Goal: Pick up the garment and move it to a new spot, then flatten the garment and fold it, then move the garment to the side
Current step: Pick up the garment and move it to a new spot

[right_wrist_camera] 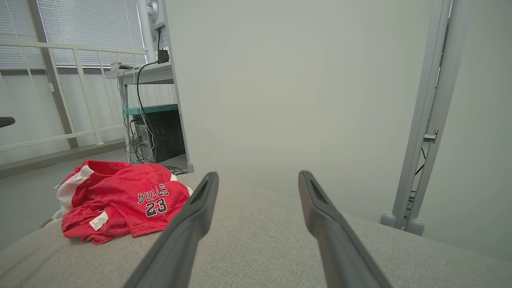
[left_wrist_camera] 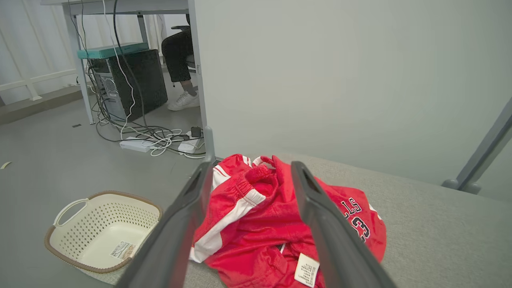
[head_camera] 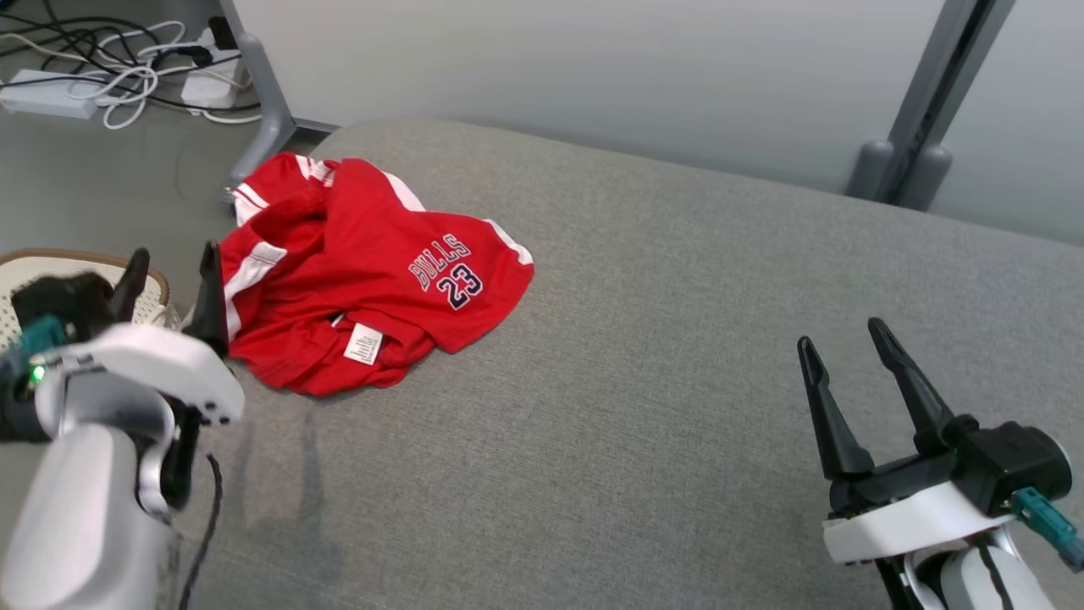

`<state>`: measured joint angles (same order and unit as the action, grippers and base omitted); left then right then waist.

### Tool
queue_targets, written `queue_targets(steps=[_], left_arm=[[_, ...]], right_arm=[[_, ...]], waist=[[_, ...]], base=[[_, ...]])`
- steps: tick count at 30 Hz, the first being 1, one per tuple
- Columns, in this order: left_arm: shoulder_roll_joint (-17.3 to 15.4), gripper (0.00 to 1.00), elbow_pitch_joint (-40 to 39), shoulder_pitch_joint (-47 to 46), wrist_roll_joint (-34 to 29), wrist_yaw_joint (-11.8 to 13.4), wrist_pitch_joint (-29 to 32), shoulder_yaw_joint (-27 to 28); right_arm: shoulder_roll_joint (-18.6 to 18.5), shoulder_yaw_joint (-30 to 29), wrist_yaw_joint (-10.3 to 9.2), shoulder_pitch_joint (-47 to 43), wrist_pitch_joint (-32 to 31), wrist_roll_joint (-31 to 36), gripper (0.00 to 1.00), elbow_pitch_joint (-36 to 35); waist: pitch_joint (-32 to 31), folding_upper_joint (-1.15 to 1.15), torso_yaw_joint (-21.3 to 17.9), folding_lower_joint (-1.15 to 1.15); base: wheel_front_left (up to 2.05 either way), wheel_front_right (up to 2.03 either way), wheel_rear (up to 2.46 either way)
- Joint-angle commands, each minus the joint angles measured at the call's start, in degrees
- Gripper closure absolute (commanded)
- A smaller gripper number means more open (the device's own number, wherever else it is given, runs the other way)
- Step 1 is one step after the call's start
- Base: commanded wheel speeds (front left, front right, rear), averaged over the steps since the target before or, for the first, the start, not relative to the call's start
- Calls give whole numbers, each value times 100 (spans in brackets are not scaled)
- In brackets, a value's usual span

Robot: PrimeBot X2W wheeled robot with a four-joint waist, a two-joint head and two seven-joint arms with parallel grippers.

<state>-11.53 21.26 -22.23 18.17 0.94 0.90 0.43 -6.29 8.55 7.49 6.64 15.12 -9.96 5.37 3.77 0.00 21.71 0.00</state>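
Garment (head_camera: 364, 280) crumpled, unlifted, just ahead of left gripper (head_camera: 174, 252), jaws apart, not touching it. Right gripper (head_camera: 840, 334) apart, empty, well clear. Move, flatten, fold, set-aside pending.

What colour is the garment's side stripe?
White stripe on the red garment; clearest in the left wrist view.

L claw (head_camera: 174, 252), R claw (head_camera: 840, 332): both wide open.

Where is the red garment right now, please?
Head view: the red garment lies crumpled at the left edge of the grey surface, just beyond the left gripper.
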Motion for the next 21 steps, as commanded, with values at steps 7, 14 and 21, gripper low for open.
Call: queue_targets(steps=[7,14,21], left_arm=[[-299,0,726,-1159,304,-234,974,14],[-604,0,1570,-1992,564,-123,1461,289],[-1022,0,2427,-2540,582,63,1921,399]], right_arm=[[-243,59,1,325,4,18,0,-144],[-356,203,1,673,3,-52,0,-195],[-490,175,1,934,3,-111,0,-252]], waist=[[475,0,-321,0],[957,0,-734,0],[1398,0,-1112,0]], base=[[0,0,0],[0,0,0],[0,0,0]])
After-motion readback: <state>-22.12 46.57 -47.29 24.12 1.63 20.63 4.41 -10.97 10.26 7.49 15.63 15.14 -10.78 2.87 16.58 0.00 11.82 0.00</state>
